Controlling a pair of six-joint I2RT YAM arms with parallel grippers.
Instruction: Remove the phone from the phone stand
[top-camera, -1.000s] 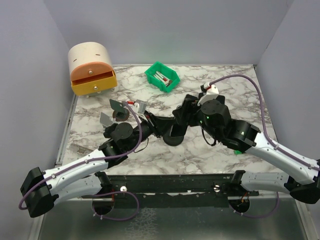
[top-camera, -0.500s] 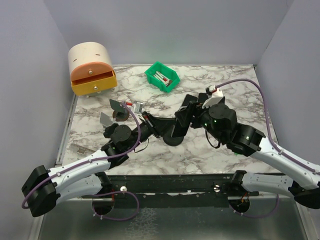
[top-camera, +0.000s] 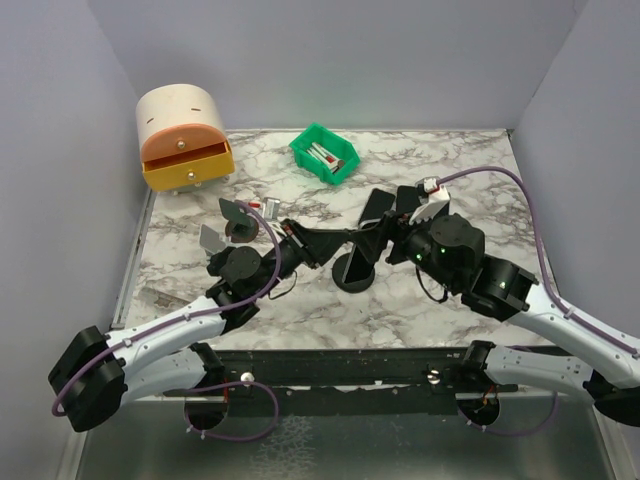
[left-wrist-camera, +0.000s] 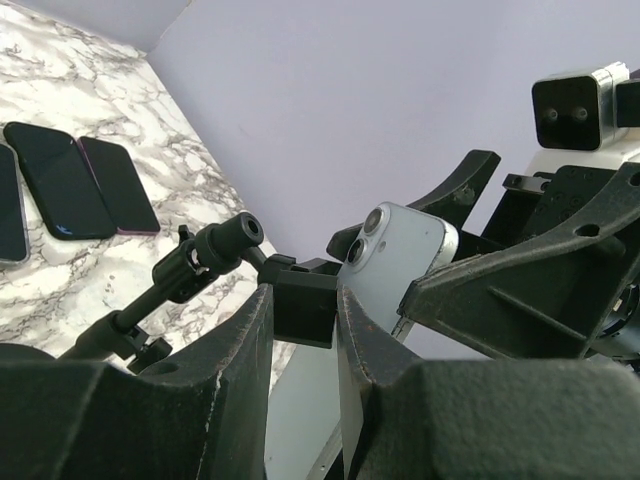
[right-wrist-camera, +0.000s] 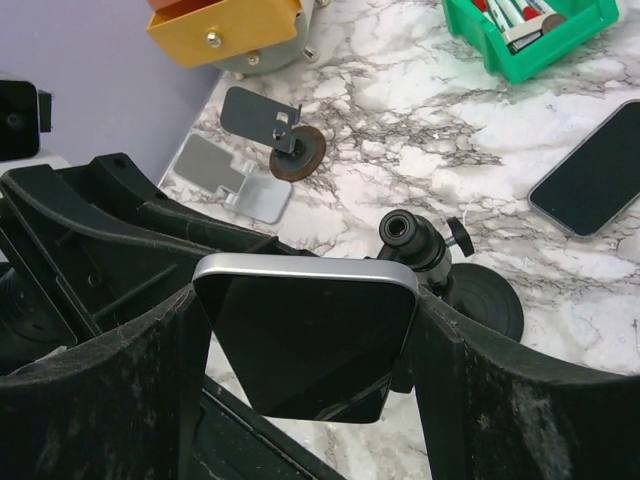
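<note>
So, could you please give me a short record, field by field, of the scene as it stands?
phone stand: black, round base on the marble table
phone: dark screen faces the right wrist camera, lenses face the left wrist camera
right end effector: shut on the phone's side edges
left end effector: shut on a black block of the phone stand
phone free of stand: cannot tell
other items: green bin, drawer unit, spare phones lying flat
</note>
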